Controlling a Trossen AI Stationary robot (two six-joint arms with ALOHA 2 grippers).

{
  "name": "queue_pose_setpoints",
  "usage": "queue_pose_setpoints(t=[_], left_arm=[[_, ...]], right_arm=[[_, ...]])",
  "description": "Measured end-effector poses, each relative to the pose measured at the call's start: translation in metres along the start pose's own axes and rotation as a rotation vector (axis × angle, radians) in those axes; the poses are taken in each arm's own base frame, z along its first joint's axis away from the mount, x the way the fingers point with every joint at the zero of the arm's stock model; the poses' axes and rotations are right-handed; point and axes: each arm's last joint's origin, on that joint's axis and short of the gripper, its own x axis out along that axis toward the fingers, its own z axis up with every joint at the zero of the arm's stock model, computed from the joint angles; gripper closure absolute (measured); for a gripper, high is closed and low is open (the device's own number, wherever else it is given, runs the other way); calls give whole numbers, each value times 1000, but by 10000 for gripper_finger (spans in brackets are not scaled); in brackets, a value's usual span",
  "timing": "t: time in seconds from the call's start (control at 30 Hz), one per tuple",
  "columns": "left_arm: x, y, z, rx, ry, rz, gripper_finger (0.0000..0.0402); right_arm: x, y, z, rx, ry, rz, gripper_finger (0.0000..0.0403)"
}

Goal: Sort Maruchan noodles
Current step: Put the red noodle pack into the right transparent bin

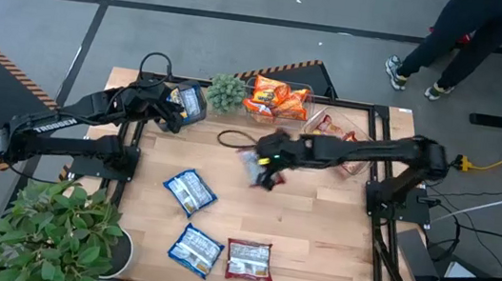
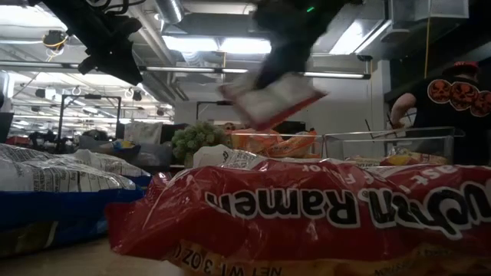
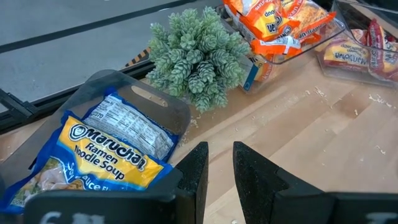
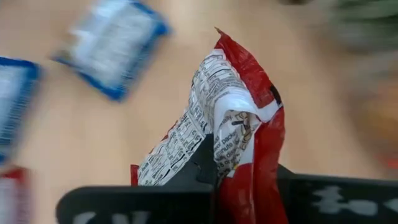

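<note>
Wood table | red pkt clamped in right pincer, airborne

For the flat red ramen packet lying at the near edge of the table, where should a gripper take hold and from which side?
The flat red glossy ramen packet lies flat on the wooden table, with a blue-and-white packet close on one side. Probably best to come straight down from above and pinch the crimped end seam on the side away from that neighbour, since the flat face offers no purchase.
</note>
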Motion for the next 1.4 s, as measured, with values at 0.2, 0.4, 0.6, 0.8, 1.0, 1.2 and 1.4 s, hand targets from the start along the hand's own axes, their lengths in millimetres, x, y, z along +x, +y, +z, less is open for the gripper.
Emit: queue_pose_setpoints(t=[0.2, 0.4, 0.6, 0.8, 1.0, 1.2, 1.4], left_arm=[[0, 0, 0, 0, -10, 15, 333], [0, 1, 1, -2, -19, 28, 333], [0, 1, 1, -7, -20, 28, 333], [0, 1, 1, -8, -20, 29, 333], [0, 1, 1, -8, -20, 29, 333], [0, 1, 1, -3, -19, 29, 333], [0, 1, 1, -1, -18, 29, 333]], right_arm=[[-69, -23, -18, -72, 98, -463, 397], [-105, -42, -30, -133, 137, -843, 396], [-97, -70, -45, -80, 283, -945, 396], [-82, -99, -61, -17, 504, -1028, 398], [-63, -117, -68, -62, 683, -1056, 394], [-40, -122, -75, -141, 821, -1031, 394], [-19, -127, -82, -151, 910, -1006, 359]])
